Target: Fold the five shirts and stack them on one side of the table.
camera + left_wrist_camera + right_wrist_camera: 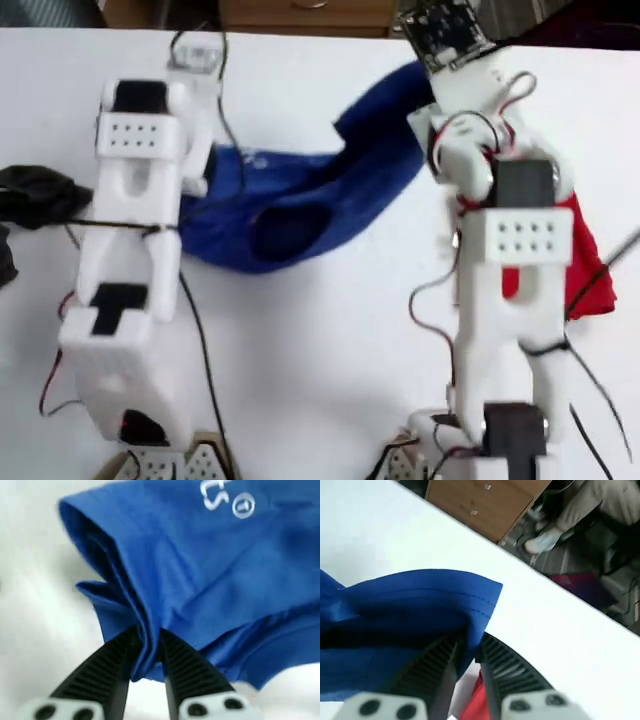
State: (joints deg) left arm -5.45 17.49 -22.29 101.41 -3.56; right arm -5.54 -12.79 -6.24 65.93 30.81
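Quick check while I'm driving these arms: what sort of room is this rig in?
Probably an office or small lab: a plain white table serves as a workbench for the blue shirt, loose wires run across it, and a wooden drawer cabinet stands beyond its far edge.

Blue shirt [300, 205] with white print, rumpled, strung across the far half of the bench [320, 340] from one arm to the other. Pinched at a gathered fold by the left fingers [100, 675] and at a stitched hem corner by the right fingers [432, 672]. Red shirt [590, 265], folded, partly under the right arm near the bench's edge. Dark bunched cloth [35, 195], possibly another shirt, at the opposite edge.
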